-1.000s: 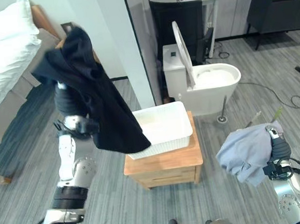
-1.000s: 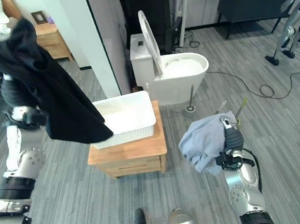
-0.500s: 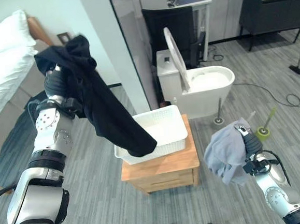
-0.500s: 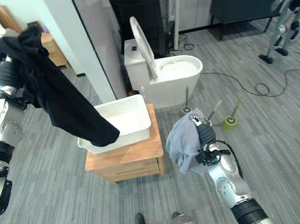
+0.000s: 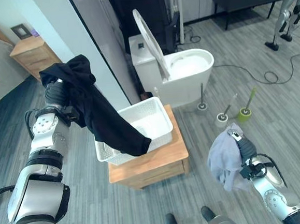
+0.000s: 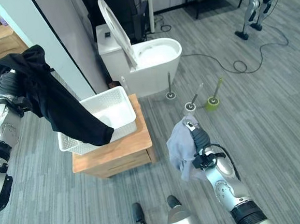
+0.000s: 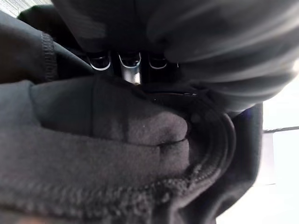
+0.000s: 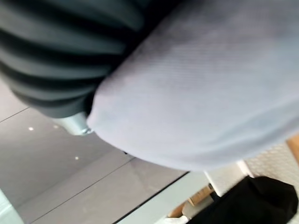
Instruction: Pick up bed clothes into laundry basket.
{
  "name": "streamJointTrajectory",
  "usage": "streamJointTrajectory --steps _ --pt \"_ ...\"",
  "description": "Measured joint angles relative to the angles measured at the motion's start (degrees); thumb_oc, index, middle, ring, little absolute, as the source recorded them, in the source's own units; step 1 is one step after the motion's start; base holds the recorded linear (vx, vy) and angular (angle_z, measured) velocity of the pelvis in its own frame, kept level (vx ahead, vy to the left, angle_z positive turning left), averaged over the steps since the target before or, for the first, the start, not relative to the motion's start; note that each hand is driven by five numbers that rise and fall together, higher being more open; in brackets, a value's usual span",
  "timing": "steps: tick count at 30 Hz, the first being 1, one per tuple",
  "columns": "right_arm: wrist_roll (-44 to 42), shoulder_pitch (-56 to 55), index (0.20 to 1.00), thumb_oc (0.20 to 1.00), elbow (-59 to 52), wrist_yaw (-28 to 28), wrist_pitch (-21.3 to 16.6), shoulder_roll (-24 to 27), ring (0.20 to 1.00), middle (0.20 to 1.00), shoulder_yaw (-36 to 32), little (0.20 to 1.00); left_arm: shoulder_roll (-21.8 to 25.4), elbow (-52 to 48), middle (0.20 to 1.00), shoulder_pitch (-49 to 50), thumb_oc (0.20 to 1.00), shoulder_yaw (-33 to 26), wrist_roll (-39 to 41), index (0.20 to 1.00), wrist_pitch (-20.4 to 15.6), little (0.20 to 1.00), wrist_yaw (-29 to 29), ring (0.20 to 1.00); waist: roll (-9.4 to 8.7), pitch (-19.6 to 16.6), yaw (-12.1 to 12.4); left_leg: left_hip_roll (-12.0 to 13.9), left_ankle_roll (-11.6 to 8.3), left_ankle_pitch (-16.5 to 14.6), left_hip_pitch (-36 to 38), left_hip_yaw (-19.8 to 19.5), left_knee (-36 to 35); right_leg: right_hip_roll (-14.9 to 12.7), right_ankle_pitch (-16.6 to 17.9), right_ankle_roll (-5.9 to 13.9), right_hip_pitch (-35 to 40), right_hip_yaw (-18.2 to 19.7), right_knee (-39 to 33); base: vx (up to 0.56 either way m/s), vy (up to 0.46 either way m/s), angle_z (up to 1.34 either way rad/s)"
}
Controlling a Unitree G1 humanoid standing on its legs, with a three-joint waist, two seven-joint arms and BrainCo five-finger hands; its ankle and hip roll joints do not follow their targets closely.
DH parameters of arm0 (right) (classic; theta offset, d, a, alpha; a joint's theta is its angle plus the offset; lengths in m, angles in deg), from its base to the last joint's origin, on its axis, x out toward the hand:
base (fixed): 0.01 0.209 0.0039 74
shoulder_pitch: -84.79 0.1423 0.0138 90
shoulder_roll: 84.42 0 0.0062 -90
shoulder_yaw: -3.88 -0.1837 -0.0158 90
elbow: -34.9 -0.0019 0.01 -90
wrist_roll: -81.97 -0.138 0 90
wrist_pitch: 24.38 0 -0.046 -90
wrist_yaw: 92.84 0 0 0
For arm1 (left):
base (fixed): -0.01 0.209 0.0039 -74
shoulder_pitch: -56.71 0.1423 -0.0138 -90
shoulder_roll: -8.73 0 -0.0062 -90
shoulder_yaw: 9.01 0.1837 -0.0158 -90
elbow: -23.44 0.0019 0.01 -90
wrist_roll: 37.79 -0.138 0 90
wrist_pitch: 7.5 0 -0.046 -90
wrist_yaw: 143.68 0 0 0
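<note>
Lowered since earlier, black garment [image 5: 101, 116] in left hand [image 5: 55, 96] trails over basket [image 5: 158, 121]; right hand [image 5: 245, 151] clutches grey cloth [image 5: 221, 158]

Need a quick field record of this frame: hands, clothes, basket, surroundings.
left hand: raised, draped by the black garment; fingers hidden in the cloth
black garment: hangs down, lower end over the white plastic laundry basket
right hand: low, off to the basket's right, fingers hidden in the light grey-blue garment
white plastic laundry basket: on the low wooden cabinet
behind basket: white toilet, lid up
floor: grey planks, brushes by the toilet
</note>
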Motion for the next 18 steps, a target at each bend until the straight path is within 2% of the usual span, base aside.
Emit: streamJointTrajectory --steps 3,7,14,18 --pt "0.01 1.71 0.200 0.200 0.04 0.01 0.03 0.00 0.200 0.200 1.50 0.200 0.00 3.98 0.200 -0.28 0.200 0.35 -4.13 0.200 0.13 0.200 0.20 0.200 1.24 1.45 -0.88 0.03 0.11 0.11 -1.42 1.05 0.00 0.02 0.20 0.25 -1.73 0.71 0.32 -0.01 0.007 -0.13" --pt "0.01 1.99 0.200 0.200 0.04 0.01 0.22 -0.03 0.200 0.200 2.07 0.200 -1.06 9.54 0.200 -1.33 0.200 0.32 -8.33 0.200 1.35 0.200 0.83 0.200 1.32 4.26 -2.26 0.12 0.07 0.24 -2.32 1.66 0.30 0.10 0.43 0.36 -3.09 1.61 0.46 -0.02 0.008 -0.13" --pt "0.01 2.03 0.200 0.200 0.04 -0.03 1.40 -0.03 0.200 0.200 3.26 0.200 -1.44 14.40 0.200 -1.33 0.200 -1.37 -13.96 0.200 3.47 0.200 2.44 0.200 1.00 7.57 -3.04 0.32 -0.04 0.55 -4.43 4.42 0.30 0.23 0.98 0.66 -6.40 3.80 0.74 0.01 0.001 -0.17" --pt "0.02 2.47 0.200 0.200 -0.02 0.00 1.64 -0.02 0.200 0.200 4.05 0.200 -1.63 15.96 0.200 -0.85 0.200 -2.34 -22.91 0.200 4.73 0.200 2.64 0.200 1.12 9.10 -3.39 0.56 -0.31 0.34 -5.56 5.96 0.30 0.46 1.28 0.97 -8.38 5.50 1.15 0.02 -0.013 -0.22"
